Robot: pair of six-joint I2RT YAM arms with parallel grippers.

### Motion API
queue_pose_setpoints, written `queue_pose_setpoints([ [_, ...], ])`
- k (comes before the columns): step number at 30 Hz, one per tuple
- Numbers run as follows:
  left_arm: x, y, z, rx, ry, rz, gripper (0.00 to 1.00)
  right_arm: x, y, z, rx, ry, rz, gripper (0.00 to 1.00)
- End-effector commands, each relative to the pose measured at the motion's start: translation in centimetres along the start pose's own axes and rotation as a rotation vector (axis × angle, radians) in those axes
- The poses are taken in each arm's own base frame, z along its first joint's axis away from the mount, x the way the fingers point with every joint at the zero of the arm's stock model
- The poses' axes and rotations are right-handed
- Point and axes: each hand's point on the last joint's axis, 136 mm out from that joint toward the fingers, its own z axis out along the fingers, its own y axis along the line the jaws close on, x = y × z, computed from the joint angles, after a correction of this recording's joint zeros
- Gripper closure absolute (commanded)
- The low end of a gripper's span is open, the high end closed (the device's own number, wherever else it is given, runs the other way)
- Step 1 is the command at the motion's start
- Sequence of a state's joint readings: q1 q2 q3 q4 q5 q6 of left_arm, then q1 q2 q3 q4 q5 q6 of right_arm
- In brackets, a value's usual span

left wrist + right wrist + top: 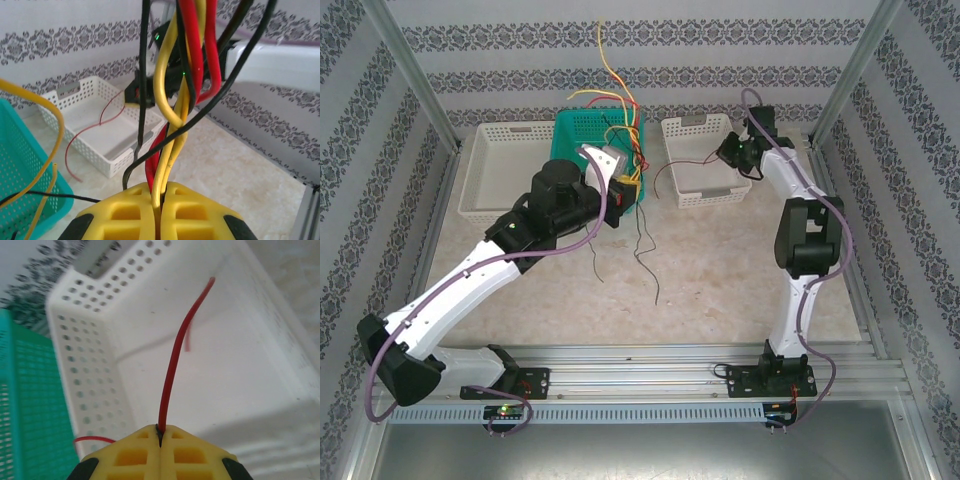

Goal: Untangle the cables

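Observation:
The cables [175, 100] form a twisted bundle of yellow, red and black strands. My left gripper [160, 192] is shut on this bundle, which rises from between its yellow fingers. From above, the left gripper [623, 185] sits at the front right corner of the teal basket [582, 125]. Yellow and red cables [618, 95] climb upward there, and black ends [645, 240] trail onto the table. My right gripper [160, 432] is shut on a single red cable [172, 370] over the right white basket [240, 365]. From above, that red cable [665, 172] sags left of the right gripper [728, 152].
A second white basket [490, 170] stands left of the teal one. The teal basket [30, 405] lies close beside the right white basket [715, 195]. Metal frame posts and patterned walls close in the sides and back. Bare tabletop [720, 270] lies in front of the baskets.

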State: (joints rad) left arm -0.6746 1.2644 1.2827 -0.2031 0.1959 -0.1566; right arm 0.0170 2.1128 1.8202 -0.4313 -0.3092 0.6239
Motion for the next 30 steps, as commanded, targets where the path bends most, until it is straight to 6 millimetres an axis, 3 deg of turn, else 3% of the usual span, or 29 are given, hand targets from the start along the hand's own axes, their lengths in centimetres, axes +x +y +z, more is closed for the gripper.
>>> queue_pose_setpoints([
  [1, 0.3, 0.3, 0.8, -0.020, -0.027, 0.024, 1.00, -3.4, 7.1, -6.3, -0.188, -0.116, -0.029, 1.00],
  [11, 1.4, 1.3, 0.9, -0.069, -0.047, 0.032, 1.00, -5.2, 9.7, -12.1, -0.201, -0.274, -0.096, 1.00],
  [15, 1.5, 1.3, 1.0, -0.068, -0.046, 0.034, 1.00, -4.7, 9.6, -11.3, -0.085, -0.274, -0.202, 1.00],
  [18, 1.6, 1.4, 1.0, -0.071, -0.047, 0.035, 1.00, -4.2, 7.9, -10.1, 0.027, -0.284, -0.218, 1.00],
  [21, 1.7, 1.4, 0.9, -0.075, -0.048, 0.040, 1.00, -4.6, 7.1, -10.7, 0.036, -0.336, -0.186, 1.00],
  [25, 1.6, 1.5, 0.8, -0.078, -0.052, 0.044, 1.00, -5.8, 10.6, -14.3, -0.026, -0.448, -0.251, 1.00],
  [30, 2.0, 1.5, 1.1, -0.074, -0.042, 0.040, 1.00, -6.7, 13.7, -17.0, -0.117, -0.451, -0.242, 1.00],
])
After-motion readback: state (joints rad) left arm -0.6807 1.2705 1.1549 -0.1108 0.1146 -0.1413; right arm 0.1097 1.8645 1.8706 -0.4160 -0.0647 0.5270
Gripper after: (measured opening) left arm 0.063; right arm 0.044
